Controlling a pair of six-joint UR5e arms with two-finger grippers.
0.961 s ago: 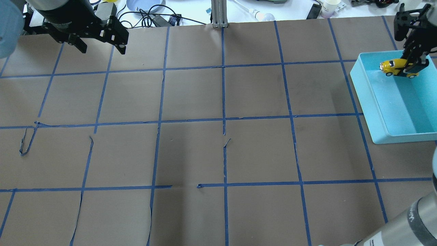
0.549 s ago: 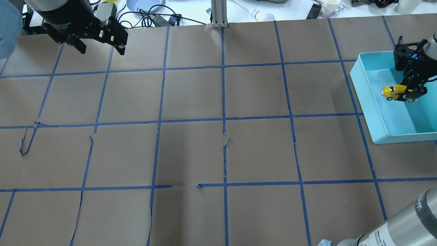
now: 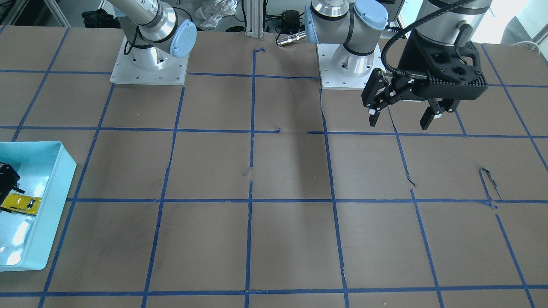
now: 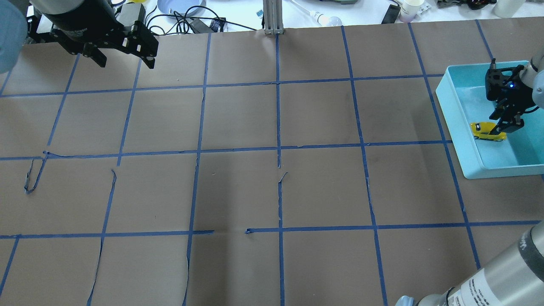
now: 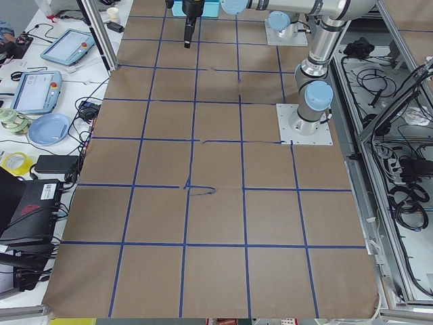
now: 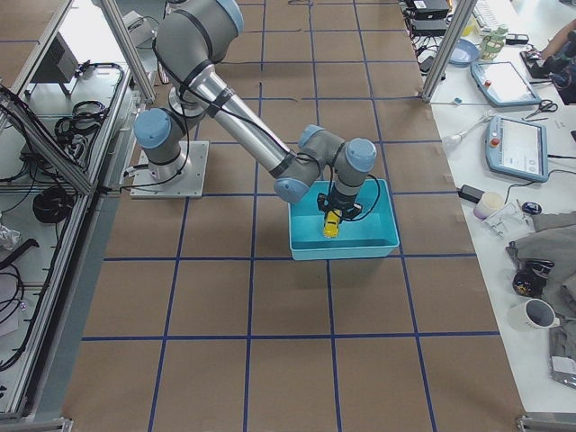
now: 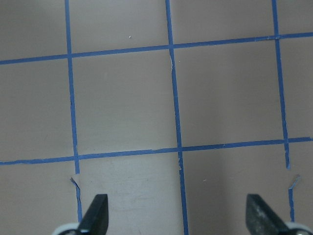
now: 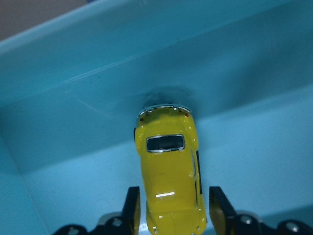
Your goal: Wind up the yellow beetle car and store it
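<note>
The yellow beetle car (image 4: 484,129) lies low in the light blue bin (image 4: 457,127) at the table's right edge, near the bin's left wall. My right gripper (image 4: 506,124) reaches down into the bin and has opened around the car. In the right wrist view its fingers (image 8: 132,205) flank the car (image 8: 168,166), whose end touches the bin wall (image 8: 98,44). The front view shows the car (image 3: 21,203) in the bin (image 3: 55,188). My left gripper (image 4: 125,59) is open and empty, raised over the far left of the table (image 3: 398,119).
Brown paper with a blue tape grid covers the table. Some tape strips have peeled up (image 4: 34,174). A metal post (image 4: 272,17) stands at the far edge, with cables, a plate and a cup beyond it. The arm bases (image 3: 147,64) sit on the robot's side.
My right gripper has moved down and towards the robot with the car, from above the bin's far end to low inside it. The left arm has barely moved.
</note>
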